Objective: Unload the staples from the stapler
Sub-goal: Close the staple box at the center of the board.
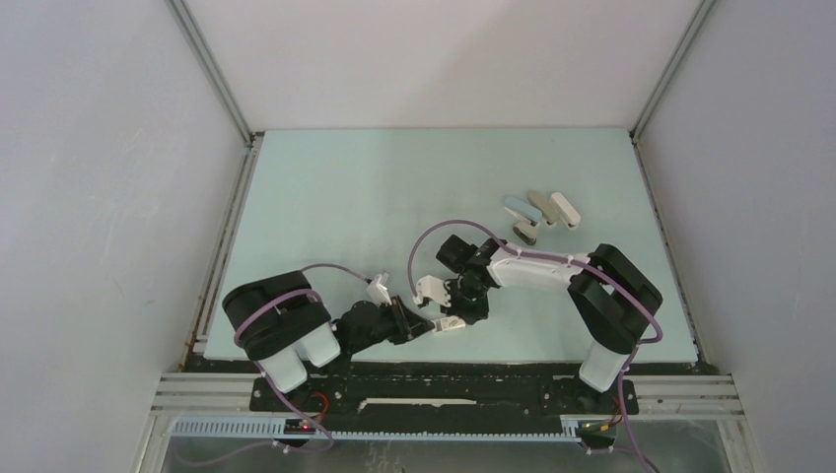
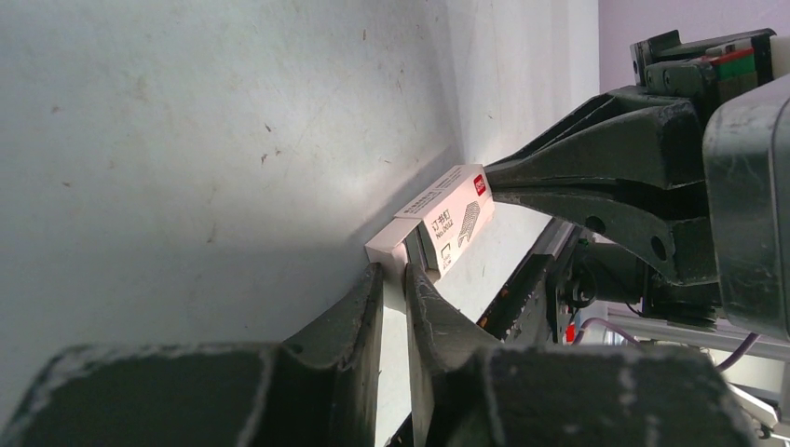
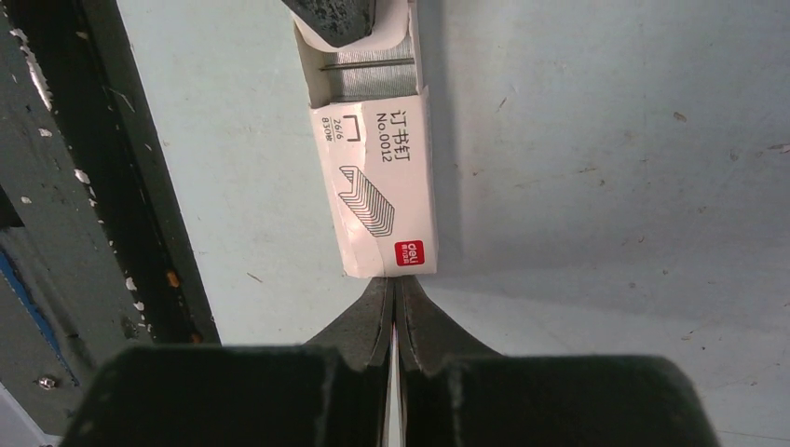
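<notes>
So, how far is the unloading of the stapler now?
Looks done: the staplers lie side by side at the far right, no gripper on them. In hand: the left gripper pinches the tray and the right gripper, shut, only presses against the sleeve end of the staple box, partly open with staples showing. Left, probably: closing the box. Whether any stapler is empty cannot be seen.

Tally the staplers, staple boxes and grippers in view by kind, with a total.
Small staplers side by side, light-blue, grey-olive and white: at least 3
Small white cardboard staple box with red mark: 1
Black two-finger grippers: 2 (left gripper, right gripper)
Total: at least 6
</notes>
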Tool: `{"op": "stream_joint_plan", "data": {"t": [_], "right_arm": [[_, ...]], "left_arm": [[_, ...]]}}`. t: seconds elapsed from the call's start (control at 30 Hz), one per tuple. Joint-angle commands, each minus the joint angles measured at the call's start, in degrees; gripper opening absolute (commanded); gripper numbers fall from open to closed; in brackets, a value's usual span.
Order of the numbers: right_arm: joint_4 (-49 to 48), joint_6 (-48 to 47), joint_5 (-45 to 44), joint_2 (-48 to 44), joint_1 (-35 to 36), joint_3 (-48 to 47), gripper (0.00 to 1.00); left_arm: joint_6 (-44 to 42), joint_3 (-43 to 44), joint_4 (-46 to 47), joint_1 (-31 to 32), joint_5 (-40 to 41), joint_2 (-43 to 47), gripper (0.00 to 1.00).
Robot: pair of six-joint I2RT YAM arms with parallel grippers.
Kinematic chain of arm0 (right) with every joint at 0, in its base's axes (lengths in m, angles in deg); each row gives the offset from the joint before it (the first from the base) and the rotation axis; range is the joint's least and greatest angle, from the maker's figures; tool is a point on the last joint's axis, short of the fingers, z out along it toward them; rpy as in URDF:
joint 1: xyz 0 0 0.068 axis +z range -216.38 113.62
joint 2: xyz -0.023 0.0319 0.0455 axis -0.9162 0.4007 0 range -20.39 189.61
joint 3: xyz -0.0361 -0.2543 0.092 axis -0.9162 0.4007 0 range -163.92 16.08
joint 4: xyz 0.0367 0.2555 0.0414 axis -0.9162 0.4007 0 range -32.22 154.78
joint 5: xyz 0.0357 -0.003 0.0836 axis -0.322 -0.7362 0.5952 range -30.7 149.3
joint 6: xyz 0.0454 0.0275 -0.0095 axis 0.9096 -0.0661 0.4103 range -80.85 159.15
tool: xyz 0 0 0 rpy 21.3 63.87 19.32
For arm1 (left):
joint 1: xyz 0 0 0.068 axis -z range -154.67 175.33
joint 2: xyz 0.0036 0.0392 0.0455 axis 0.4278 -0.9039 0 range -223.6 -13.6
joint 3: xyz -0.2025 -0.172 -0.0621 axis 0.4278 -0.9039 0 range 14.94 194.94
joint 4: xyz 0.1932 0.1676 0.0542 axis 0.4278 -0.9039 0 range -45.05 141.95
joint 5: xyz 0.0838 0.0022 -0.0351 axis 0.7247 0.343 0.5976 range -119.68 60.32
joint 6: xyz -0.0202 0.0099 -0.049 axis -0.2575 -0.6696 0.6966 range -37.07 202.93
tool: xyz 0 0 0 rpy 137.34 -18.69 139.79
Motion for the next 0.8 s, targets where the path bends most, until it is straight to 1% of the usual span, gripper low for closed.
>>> {"op": "stream_joint_plan", "data": {"t": [0.0, 0.77], "right_arm": [[-3.38, 0.83, 0.46, 2.82, 1.54, 0.21, 0.08], [-3.91, 1.73, 0.22, 3.68, 3.34, -0.24, 0.09]], "left_arm": [[-0.43, 0.62, -1.09, -0.08, -1.15, 0.62, 0.19], [0.04, 0.93, 0.31, -0.05, -2.18, 0.56, 0.19]]}}
